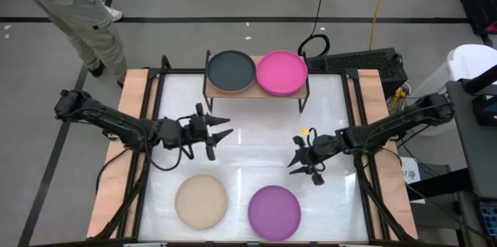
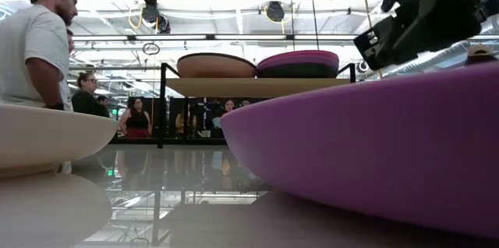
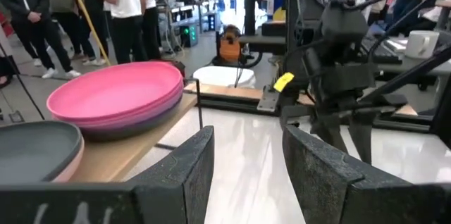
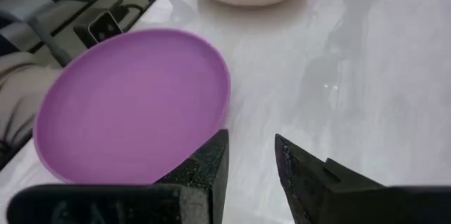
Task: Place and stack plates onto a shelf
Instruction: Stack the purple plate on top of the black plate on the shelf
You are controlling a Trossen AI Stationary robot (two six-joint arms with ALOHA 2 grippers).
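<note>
The shelf (image 1: 256, 92) stands at the table's far edge and bears two stacks: a dark grey plate (image 1: 231, 71) tops the left one, a magenta pink plate (image 1: 281, 72) the right one. In the left wrist view the pink plate (image 3: 116, 97) lies on purple ones, the dark grey plate (image 3: 35, 150) on a peach one. A beige plate (image 1: 201, 201) and a purple plate (image 1: 274, 212) lie flat near the table's near edge. My left gripper (image 1: 221, 132) hovers open at mid-table, pointing right. My right gripper (image 1: 299, 161) hovers open just beyond the purple plate (image 4: 134, 104), fingers (image 4: 211, 164) pointing down toward it.
Bare white tabletop (image 1: 256, 142) lies between the two grippers and the shelf. Wooden side rails (image 1: 124, 146) run along both table edges. A person (image 1: 78, 14) stands beyond the far left corner, and more people show in the room behind. A coiled cable (image 1: 314, 45) lies behind the shelf.
</note>
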